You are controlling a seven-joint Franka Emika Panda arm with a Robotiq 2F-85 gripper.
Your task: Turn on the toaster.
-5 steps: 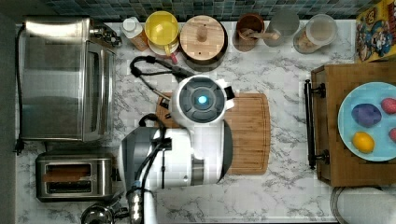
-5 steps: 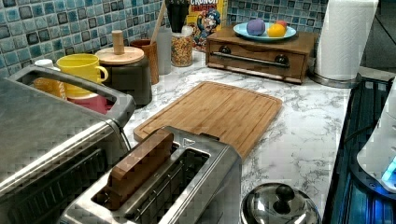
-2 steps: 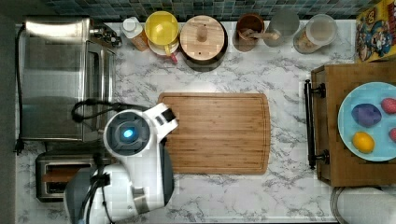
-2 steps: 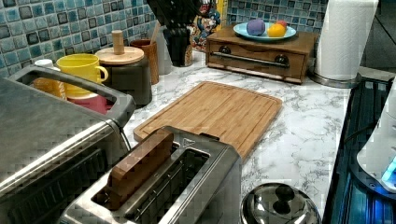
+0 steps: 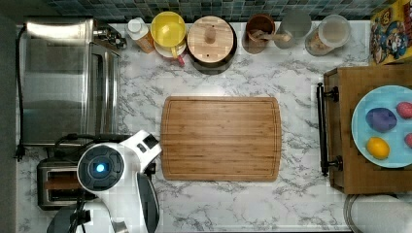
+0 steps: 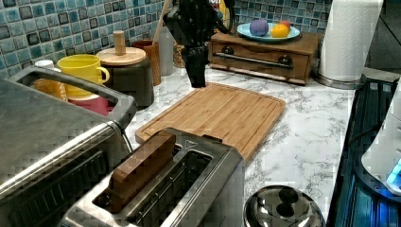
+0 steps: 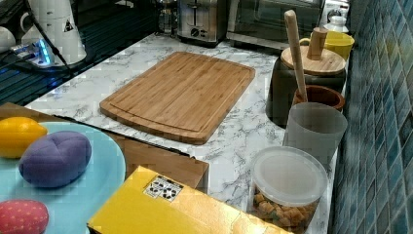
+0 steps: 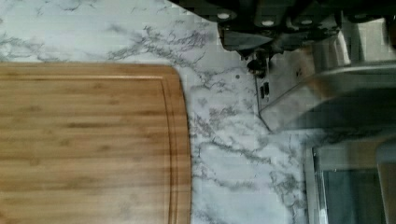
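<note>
The toaster (image 5: 56, 184) stands at the top view's lower left, a small steel box with a brown slice of bread (image 6: 142, 168) upright in one slot. It also appears as the toaster (image 7: 202, 22) at the far end of the counter and as the steel toaster (image 8: 327, 88) just beside the fingers. My arm (image 5: 116, 179) covers the toaster's right end in the top view. In the left view my gripper (image 6: 196, 78) hangs as one narrow dark column beyond the toaster, shut and holding nothing. My gripper (image 8: 259, 63) hovers over bare marble between the toaster and the board's corner.
A large toaster oven (image 5: 63, 82) sits behind the toaster. A bamboo cutting board (image 5: 221, 138) lies mid-counter. Mug (image 5: 168, 29), lidded canister (image 5: 211, 39) and jars line the tiled wall. A wooden stand with a blue plate (image 5: 384, 126) is at the top view's right; a pot lid (image 6: 283, 208) sits near the toaster.
The arm has swung from over the cutting board toward the top view's lower left, ending over bare marble beside the toaster. In the left view the gripper has come down into sight.
</note>
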